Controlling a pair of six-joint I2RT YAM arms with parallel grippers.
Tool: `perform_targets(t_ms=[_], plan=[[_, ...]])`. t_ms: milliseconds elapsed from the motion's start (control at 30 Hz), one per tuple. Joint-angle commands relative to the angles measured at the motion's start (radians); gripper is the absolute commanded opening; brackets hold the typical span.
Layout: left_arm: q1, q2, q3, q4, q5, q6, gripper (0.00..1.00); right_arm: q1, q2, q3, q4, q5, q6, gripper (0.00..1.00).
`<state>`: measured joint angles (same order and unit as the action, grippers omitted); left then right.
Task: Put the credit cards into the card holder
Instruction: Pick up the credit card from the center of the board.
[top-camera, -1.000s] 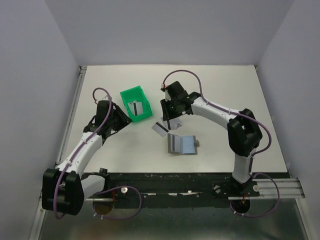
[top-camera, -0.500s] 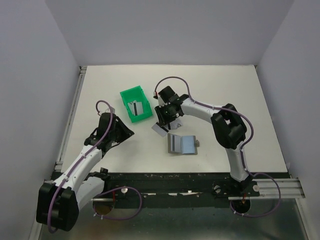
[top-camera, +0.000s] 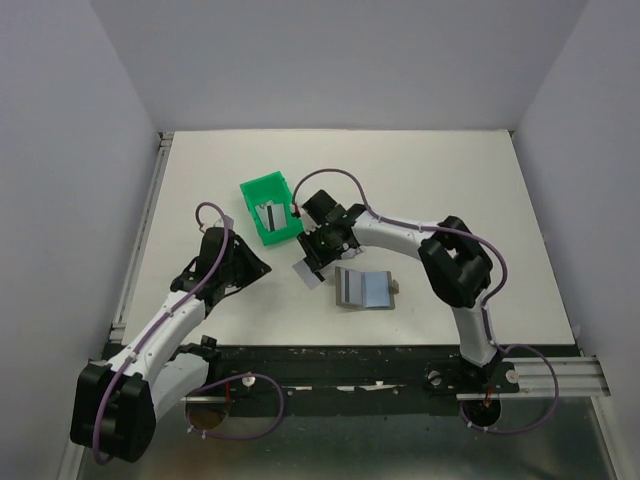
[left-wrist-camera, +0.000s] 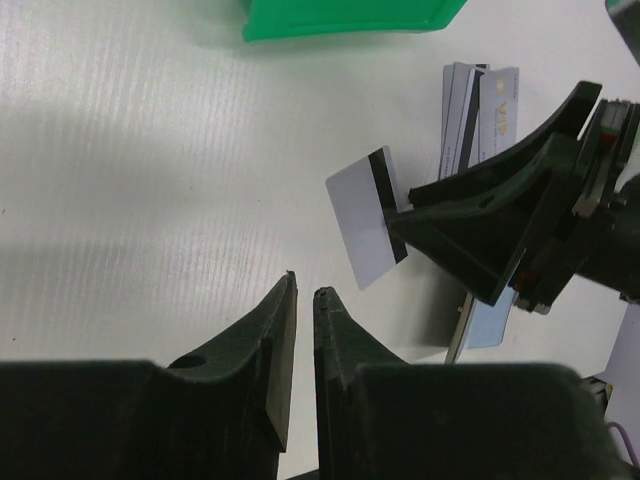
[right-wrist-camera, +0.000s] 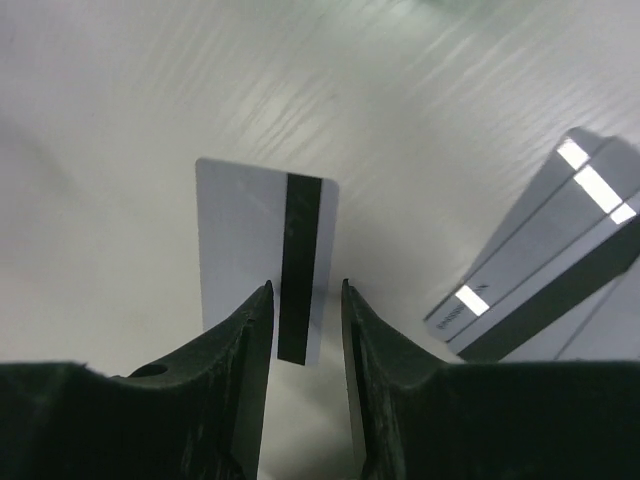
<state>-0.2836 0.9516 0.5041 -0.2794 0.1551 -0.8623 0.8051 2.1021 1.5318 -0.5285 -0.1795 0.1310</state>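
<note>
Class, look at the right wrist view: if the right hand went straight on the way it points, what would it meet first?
Most likely the loose card with the dark stripe lying on the table: the right hand points straight at it, fingers apart over its near edge.

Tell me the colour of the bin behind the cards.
Green bin, clearest in the top external view.

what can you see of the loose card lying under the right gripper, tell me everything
The loose card is a thin, flat, whitish rectangle, plastic by the look of it, with one dark stripe running along a long side. It lies flat on the white table, apart from the open card holder and the green bin. The right gripper hangs over it with its jaws parted, straddling the stripe end. Whether the fingertips touch the card cannot be told. No print shows on this face.
</note>
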Motion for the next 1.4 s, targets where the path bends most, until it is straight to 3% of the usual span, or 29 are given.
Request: perform_targets(t_ms=[0,267,467,633,900,1200,1367], plan=[[-0.003,-0.001,-0.029,0.016,0.012,-0.012,0.24,0.065,-0.013,-0.116,-0.021,-0.044,-0.005,0.41],[-0.009,0.021,-0.052,0.060,0.014,-0.007,0.25,0.187,-0.120,-0.304,0.065,-0.063,0.070,0.42],[-0.043,0.142,0.022,0.134,0.000,0.034,0.27,0.190,-0.462,-0.498,0.215,0.055,0.219,0.41],[-0.143,0.300,0.167,0.152,-0.052,0.097,0.37,0.190,-0.715,-0.492,0.213,0.118,0.255,0.42],[-0.262,0.533,0.346,0.109,-0.176,0.141,0.47,0.190,-0.870,-0.499,0.154,0.147,0.274,0.42],[-0.353,0.717,0.459,0.063,-0.288,0.203,0.47,0.189,-1.030,-0.660,0.139,0.218,0.346,0.42],[-0.358,0.765,0.488,0.059,-0.321,0.221,0.39,0.187,-1.080,-0.716,0.131,0.224,0.369,0.42]])
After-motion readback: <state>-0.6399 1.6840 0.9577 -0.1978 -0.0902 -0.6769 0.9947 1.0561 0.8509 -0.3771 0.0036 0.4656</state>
